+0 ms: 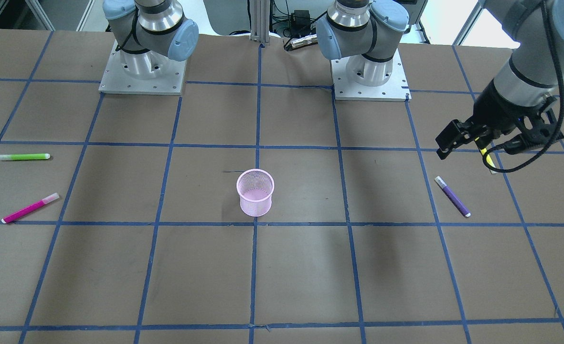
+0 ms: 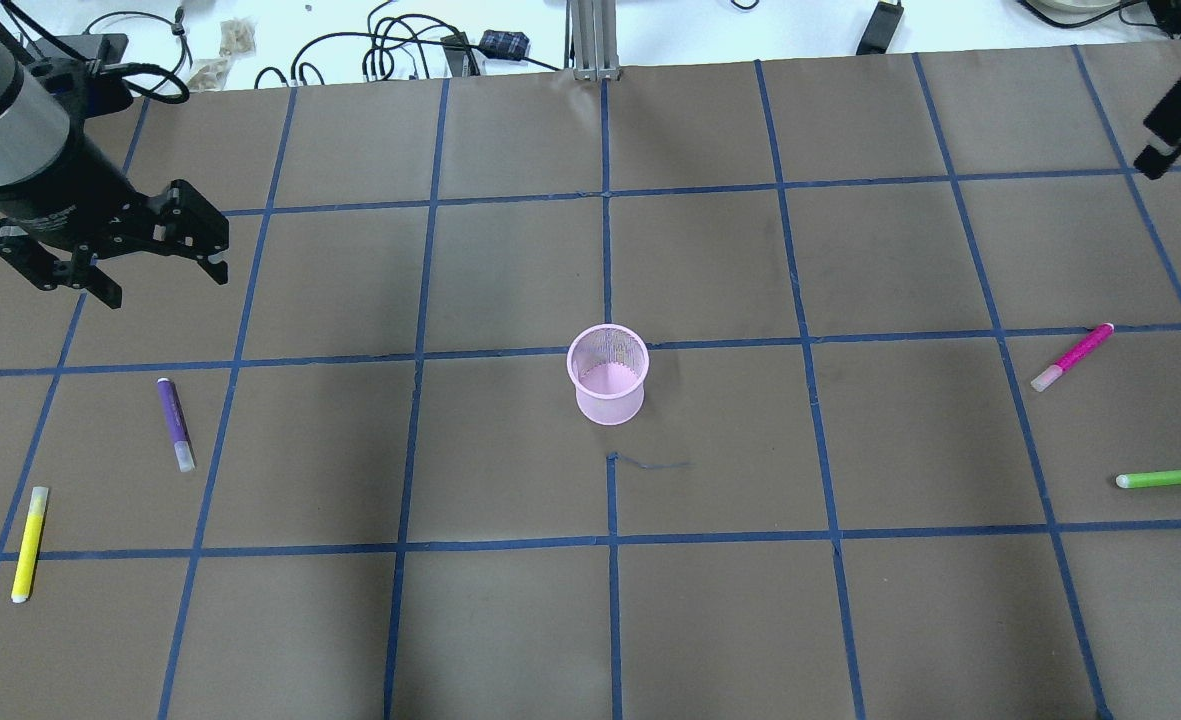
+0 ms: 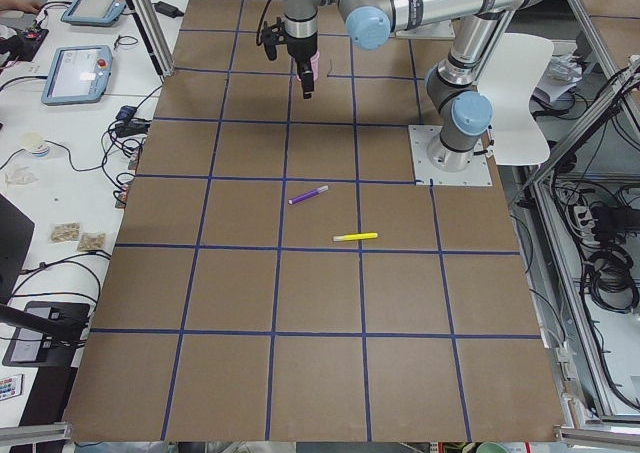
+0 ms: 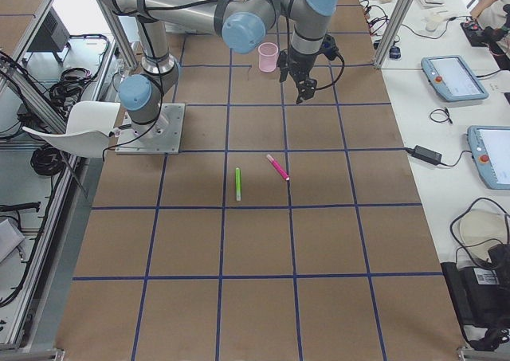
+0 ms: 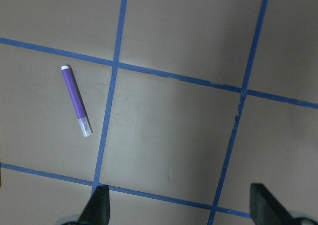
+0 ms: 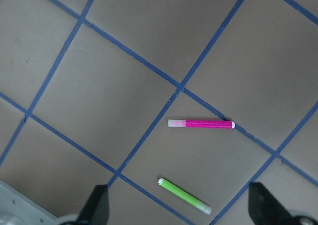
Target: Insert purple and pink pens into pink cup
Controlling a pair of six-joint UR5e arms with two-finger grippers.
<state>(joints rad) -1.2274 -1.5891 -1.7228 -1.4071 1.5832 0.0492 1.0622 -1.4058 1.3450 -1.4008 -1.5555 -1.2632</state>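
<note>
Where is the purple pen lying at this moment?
In the overhead view the purple pen lies on the robot's left side of the table, near the left gripper, with the yellow pen as nearest neighbour; the pink cup stands apart at centre.

Six views on one gridded surface (image 2: 510, 620).
We look down on it from one long side and, steeply, from the opposite one; both hold the pink cup (image 2: 606, 374) mid-frame. Two end cameras look along the surface from high and far. Each wrist camera looks straight down from close: the left shares the purple pen (image 5: 76, 101) with the overhead, the right the pink pen (image 6: 201, 124).
</note>
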